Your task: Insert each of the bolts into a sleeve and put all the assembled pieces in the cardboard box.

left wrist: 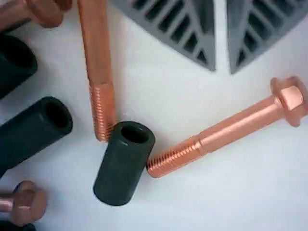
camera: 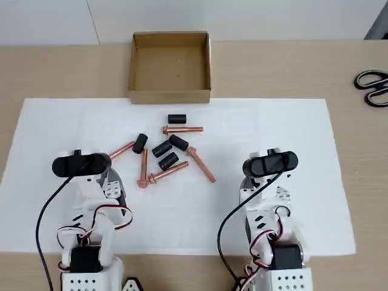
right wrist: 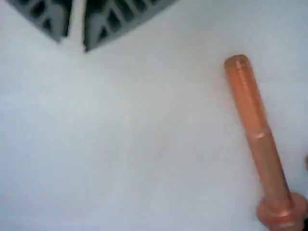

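Left jaws: drawn together with only a thin slit between them, gripping nothing; carried on the left arm at the near side of the white sheet.
Right jaws: likewise closed and empty, on the right arm, just short of one bolt.
Bolts: five, lying flat and loose on the sheet between the arms and the box; none sat in a sleeve.
Axes: fanned out. One bolt ran near-to-far, head nearest. The farthest bolt lay crosswise, head toward the left.
Sleeves: five, black, on their sides among the bolts. One sleeve had two threaded tips touching or just beside it.
Cardboard box: open, on the worktop just beyond the sheet; no assembled piece inside.
Risk, judged: the parts lay crowded, so jaws closing on one could knock its neighbours. The round sleeves could roll off line, and a bolt lying flat could slip from the grip.
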